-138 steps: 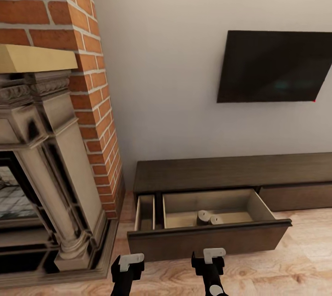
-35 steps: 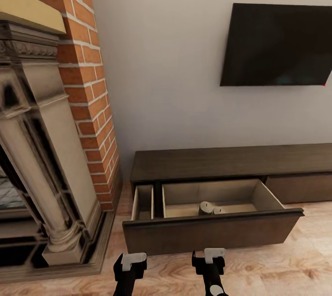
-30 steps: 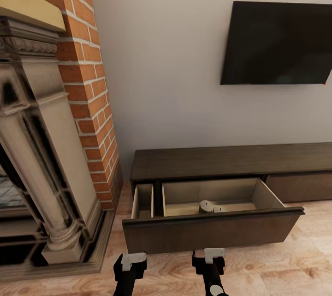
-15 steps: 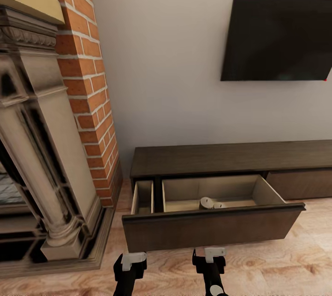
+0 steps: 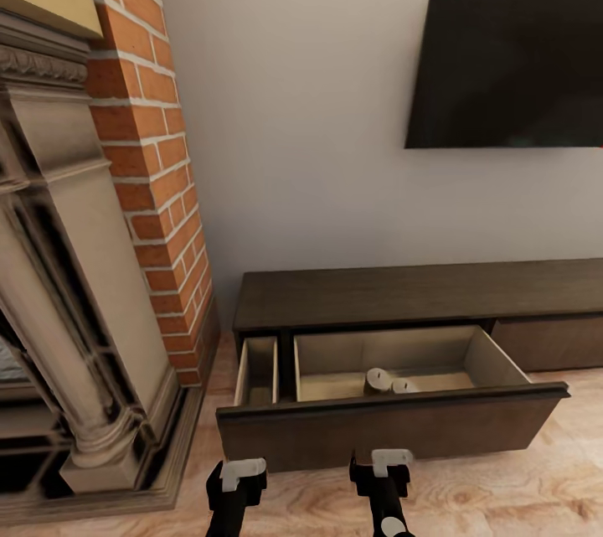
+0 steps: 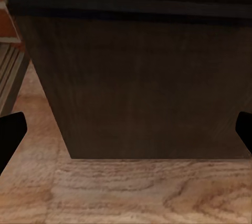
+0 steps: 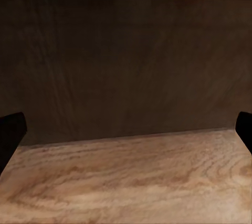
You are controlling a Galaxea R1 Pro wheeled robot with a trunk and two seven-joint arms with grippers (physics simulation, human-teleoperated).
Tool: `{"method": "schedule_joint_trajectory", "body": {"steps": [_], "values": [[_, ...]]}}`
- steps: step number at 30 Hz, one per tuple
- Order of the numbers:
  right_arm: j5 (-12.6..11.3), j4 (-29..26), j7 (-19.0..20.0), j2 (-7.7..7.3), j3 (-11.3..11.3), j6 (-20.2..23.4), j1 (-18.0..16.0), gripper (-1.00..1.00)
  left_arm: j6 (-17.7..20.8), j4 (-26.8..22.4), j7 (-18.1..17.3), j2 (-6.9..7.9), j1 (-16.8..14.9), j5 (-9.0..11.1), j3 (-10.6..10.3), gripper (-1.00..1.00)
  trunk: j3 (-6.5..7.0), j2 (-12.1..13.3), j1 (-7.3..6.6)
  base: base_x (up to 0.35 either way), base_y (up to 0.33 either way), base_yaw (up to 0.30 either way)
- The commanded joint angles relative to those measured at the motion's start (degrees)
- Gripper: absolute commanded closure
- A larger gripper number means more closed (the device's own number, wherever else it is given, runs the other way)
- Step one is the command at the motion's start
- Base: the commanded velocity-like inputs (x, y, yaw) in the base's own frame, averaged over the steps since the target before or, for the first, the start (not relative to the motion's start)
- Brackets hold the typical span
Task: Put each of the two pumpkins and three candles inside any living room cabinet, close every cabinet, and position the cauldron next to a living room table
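Facing dark-brown cabinet | drawer out, grey candles inside | both end effectors spread, empty

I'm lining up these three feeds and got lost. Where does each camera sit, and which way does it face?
Head view: on the head, looking down at the cabinet, its open drawer with two candles; both arms show below.
Left wrist view: near the left gripper, facing the drawer front; fingertips at the edges.
Right wrist view: near the right gripper, likewise.
Shared: drawer front and floor.
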Motion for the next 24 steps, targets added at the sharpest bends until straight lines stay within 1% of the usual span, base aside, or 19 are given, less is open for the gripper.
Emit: {"method": "schedule_joint_trajectory", "body": {"steps": [1,6,9,24], "values": [[0.6,0.1,-0.2,0.04,-0.4,-0.1,0.0,-1.00,-0.1,0.0,0.5,0.01,0.0,0.1,-0.5,-1.00,-0.06,0.0,0.02,0.267,-0.033,0.000],[0.8,0.1,-0.2,0.04,-0.3,2.1,0.0,-1.00,-0.1,-0.1,0.5,-0.02,0.0,0.0,-0.5,-1.00,-0.06,0.0,0.02,0.094,-0.013,0.000],[0.9,0.1,-0.2,0.04,-0.3,2.5,0.0,-1.00,-0.1,0.0,0.5,-0.04,0.0,0.0,-0.5,-1.00,-0.06,0.0,0.02,0.017,-0.002,0.000],[0.9,0.0,-0.2,0.04,-0.2,2.5,0.0,-1.00,0.0,-0.1,0.5,-0.06,0.0,0.0,-0.5,-1.00,-2.75,-6.0,3.31,0.002,0.000,0.000]]}}
